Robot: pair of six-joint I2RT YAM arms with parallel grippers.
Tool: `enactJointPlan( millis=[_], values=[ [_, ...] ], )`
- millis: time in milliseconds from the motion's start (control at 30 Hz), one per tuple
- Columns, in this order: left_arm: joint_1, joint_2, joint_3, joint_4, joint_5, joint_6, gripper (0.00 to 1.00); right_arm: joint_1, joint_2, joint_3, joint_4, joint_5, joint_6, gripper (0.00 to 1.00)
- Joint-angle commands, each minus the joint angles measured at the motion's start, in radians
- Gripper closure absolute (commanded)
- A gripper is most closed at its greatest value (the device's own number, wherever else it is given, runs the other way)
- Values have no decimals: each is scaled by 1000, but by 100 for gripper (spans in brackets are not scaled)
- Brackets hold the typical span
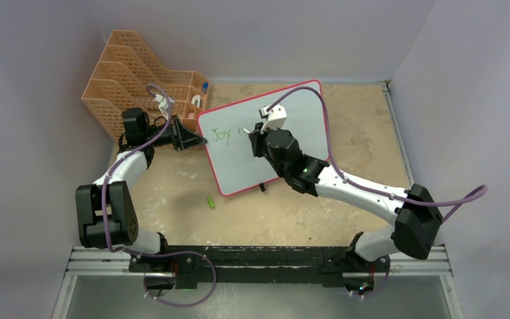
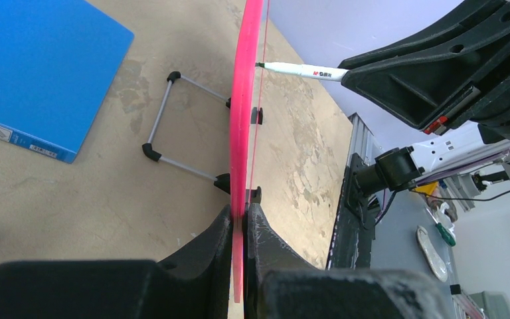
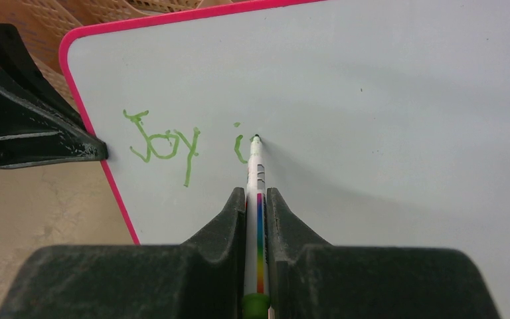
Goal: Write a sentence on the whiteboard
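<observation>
the left jaws pinch the edge of the whiteboard (image 1: pixel 239 166) so it does not wobble on the counter (image 1: pixel 358 133). the right jaws squeeze a marker (image 3: pixel 254 169), its tip touching the board right after the green "joy i" of the sentence (image 3: pixel 165 145), ready for more letters.

Light's even and diffuse from overhead on my feeds, no glare. Top view slightly soft, faint shadows on the table (image 1: pixel 358 119). Right wrist: whiteboard (image 3: pixel 405 100) reads grey, marker (image 3: pixel 255 169) throws a soft shadow to its right. Left wrist: my near fingers (image 2: pixel 199 262) are blurred, everything beyond is sharp.
</observation>
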Motion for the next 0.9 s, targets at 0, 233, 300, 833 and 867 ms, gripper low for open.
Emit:
enactJointPlan(
  millis=[0, 233, 300, 833, 867],
  values=[
    [-15, -29, 24, 4, 17, 18, 100, -14, -1, 39, 34, 49, -17, 100],
    [-15, -29, 24, 2, 16, 18, 100, -23, -15, 28, 14, 77, -11, 100],
    [-14, -29, 24, 3, 16, 18, 100, -24, -19, 26, 9, 80, -8, 100],
    [-15, -30, 23, 1, 13, 18, 100, -26, -45, -13, -28, 53, 31, 100],
    [-14, -30, 22, 1, 13, 18, 100, -26, -45, -15, -31, 53, 34, 100]
  ],
)
